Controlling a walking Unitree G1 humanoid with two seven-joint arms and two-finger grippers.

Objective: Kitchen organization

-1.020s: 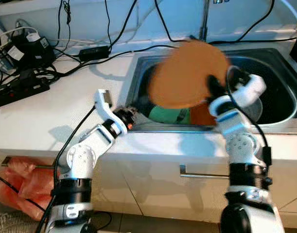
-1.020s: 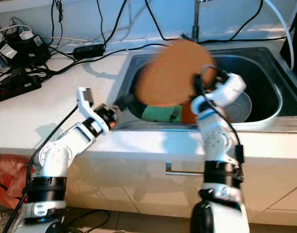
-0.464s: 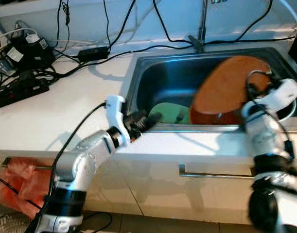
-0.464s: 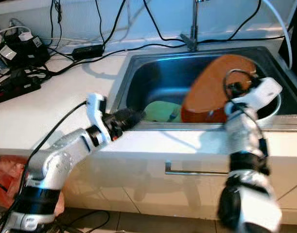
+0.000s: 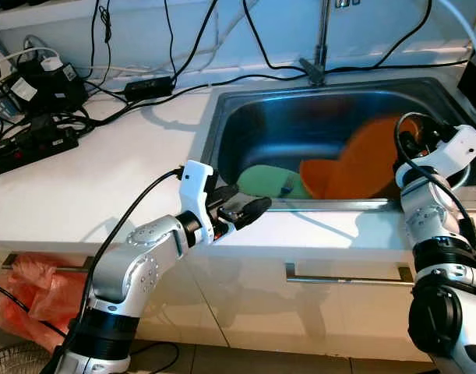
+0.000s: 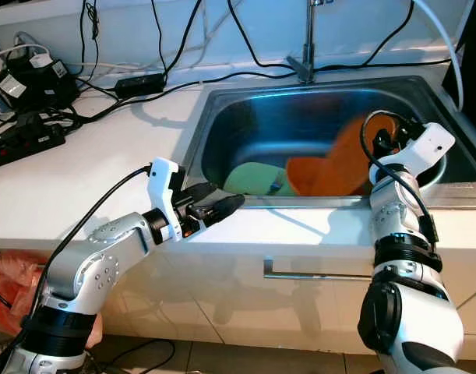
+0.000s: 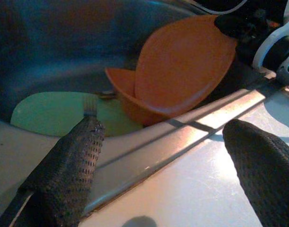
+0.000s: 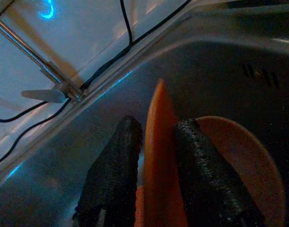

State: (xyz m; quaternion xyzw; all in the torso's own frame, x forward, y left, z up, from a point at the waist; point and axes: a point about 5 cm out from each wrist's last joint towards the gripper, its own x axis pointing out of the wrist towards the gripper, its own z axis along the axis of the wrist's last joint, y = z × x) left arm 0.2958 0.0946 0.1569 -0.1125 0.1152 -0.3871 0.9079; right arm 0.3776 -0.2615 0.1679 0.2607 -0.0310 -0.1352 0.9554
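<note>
right gripper (image 8: 156, 156) just swung orange plate (image 5: 368, 160) down from up high, now low in sink (image 5: 300, 117), leaning on orange bowl (image 7: 127, 97), fingers pinching rim. left gripper (image 5: 249, 209) moved to near sink edge, wide open, empty. green plate (image 5: 261, 181) flat in sink

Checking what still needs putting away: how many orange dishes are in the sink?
2: an orange plate held on edge by the right gripper, and an orange bowl beneath it, beside the green plate. Others may be hidden.
</note>
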